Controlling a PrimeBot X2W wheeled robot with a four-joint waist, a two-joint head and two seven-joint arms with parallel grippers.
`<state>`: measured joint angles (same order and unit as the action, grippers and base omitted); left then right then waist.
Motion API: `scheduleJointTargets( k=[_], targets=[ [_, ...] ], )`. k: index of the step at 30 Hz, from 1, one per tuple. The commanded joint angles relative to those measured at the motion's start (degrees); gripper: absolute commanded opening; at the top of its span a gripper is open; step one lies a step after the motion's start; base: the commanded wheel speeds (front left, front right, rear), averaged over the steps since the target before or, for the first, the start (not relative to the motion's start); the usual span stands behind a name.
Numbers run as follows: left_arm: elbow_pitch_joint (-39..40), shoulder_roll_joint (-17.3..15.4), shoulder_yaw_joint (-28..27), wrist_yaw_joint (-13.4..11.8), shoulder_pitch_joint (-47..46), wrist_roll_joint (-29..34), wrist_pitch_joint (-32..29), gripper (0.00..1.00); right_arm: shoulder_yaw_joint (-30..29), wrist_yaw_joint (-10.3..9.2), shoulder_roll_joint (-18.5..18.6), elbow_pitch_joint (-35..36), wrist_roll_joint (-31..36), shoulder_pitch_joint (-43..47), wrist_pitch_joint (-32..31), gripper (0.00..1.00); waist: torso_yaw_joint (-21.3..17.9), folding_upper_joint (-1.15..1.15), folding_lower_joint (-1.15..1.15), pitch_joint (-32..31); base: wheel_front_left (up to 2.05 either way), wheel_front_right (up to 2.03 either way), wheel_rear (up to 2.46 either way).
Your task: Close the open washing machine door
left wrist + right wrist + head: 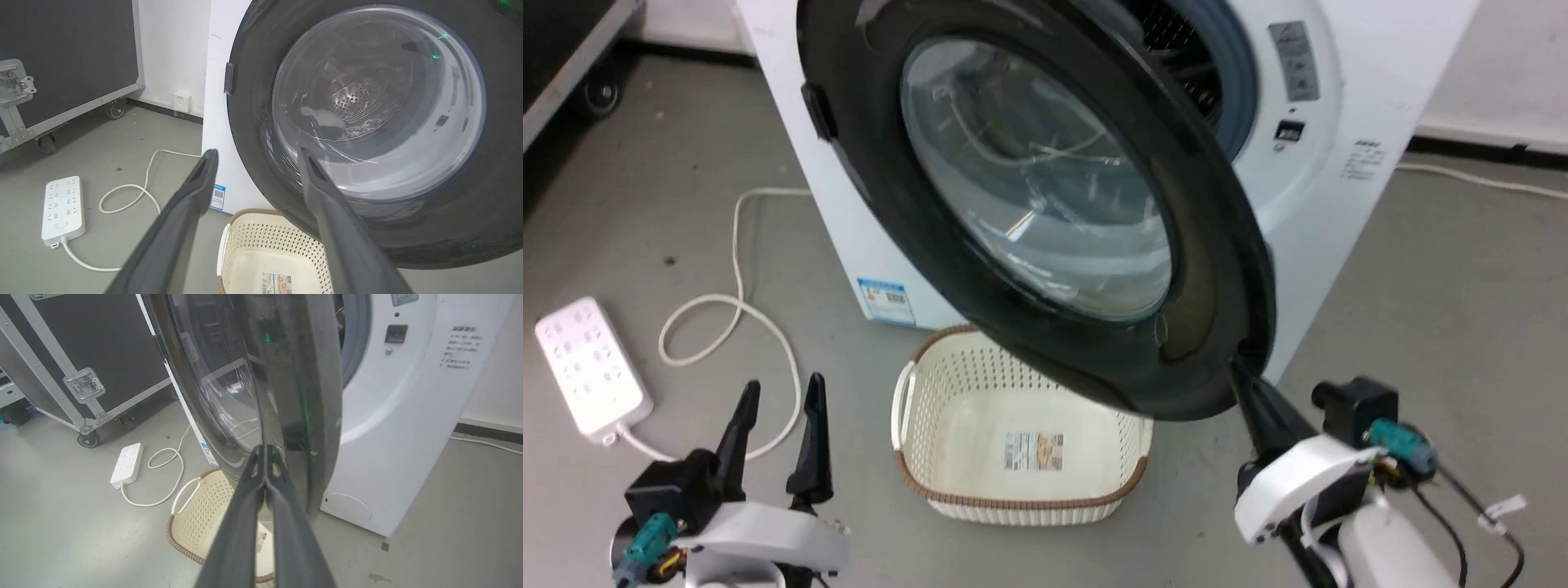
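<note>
grey floor [686,204], basket [1013,510] beneath open door [874,163], right fingers [239,526] seemingly touching door

Grey floor [1421,286]; white wall [171,49] behind; black wheeled case [102,343]; white power strip [592,363], its cable [737,253] looped.

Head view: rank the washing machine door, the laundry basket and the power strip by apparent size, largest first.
1. washing machine door
2. laundry basket
3. power strip
The door looks nearer the camera, which exaggerates its lead.
</note>
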<state>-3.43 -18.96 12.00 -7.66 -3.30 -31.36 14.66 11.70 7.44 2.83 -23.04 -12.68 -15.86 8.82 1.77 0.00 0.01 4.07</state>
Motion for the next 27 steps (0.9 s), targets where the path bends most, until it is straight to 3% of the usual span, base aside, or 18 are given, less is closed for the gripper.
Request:
scheduleJointTargets(
  k=[1, 10, 20, 27],
  targets=[
    [0.14, 0.06, -0.16, 0.29, -0.79, 0.27, 0.28, 1.00, -0.35, 0.05, 0.05, -0.52, 0.10, -1.14, 0.47, 0.00, 0.59, 0.00, -0.01, 1.15, 0.00, 0.00, 0.00],
    [0.75, 1.28, -0.88, 1.59, -3.87, 1.27, 0.32, 1.00, -10.33, 0.05, 0.05, -6.40, 3.29, -10.59, 3.36, 0.00, 2.35, 0.00, -0.01, 6.22, 0.00, 0.00, 0.00],
    [1.85, 3.44, -2.41, 4.06, -8.09, 2.73, 0.33, 1.00, -23.79, 0.05, 0.05, -7.94, 12.36, -23.79, 3.47, 0.00, 5.97, 0.00, -0.01, 14.04, 0.00, 0.00, 0.00],
    [1.46, 5.07, -4.27, 5.75, -9.40, 3.92, 0.33, 1.00, -29.85, 0.05, 0.05, -9.18, 15.68, -30.40, 4.18, 0.00, 7.55, 0.00, -0.01, 17.04, 0.00, 0.00, 0.00]
  ],
)
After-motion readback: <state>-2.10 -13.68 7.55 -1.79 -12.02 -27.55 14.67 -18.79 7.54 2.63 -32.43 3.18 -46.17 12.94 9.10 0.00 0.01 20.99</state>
